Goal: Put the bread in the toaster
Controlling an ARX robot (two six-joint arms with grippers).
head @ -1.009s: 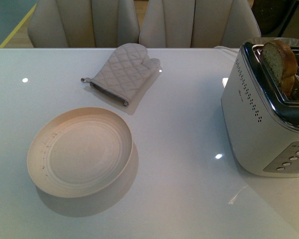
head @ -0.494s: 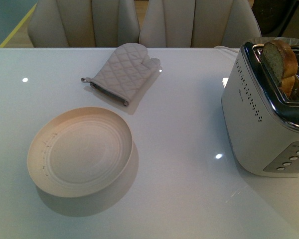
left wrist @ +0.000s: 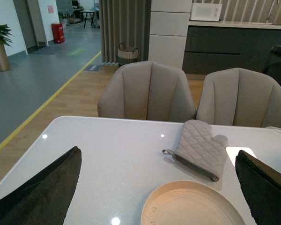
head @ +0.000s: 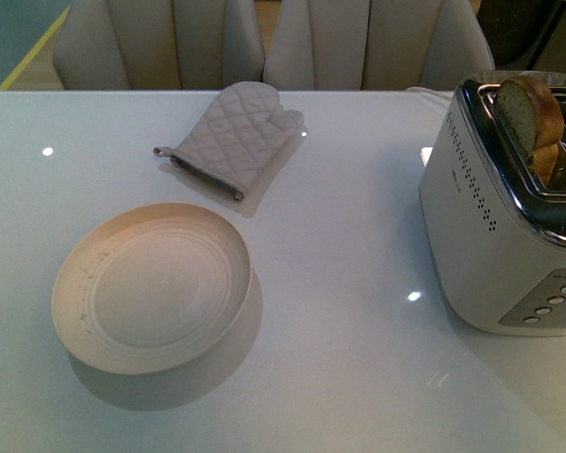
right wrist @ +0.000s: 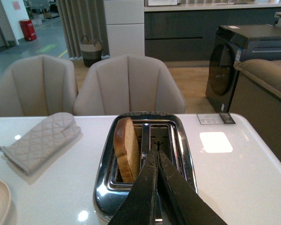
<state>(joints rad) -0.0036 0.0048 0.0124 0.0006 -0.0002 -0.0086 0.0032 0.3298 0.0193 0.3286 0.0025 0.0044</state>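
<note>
The silver-white toaster (head: 495, 226) stands at the table's right edge, its chrome top (right wrist: 145, 164) seen from above in the right wrist view. The slice of bread (head: 530, 118) stands upright in one slot, its rounded top sticking out (right wrist: 126, 150). The other slot is empty. My right gripper (right wrist: 157, 154) is shut, holding nothing, above the toaster's near end beside the bread. My left gripper (left wrist: 159, 187) is open over the table, its dark fingers (left wrist: 42, 192) either side of the cream plate. Neither arm shows in the front view.
A round cream plate (head: 151, 288) sits at the front left of the white table (head: 340, 283). A quilted grey oven mitt (head: 236, 137) lies behind it. Two beige chairs (head: 264, 42) stand at the far edge.
</note>
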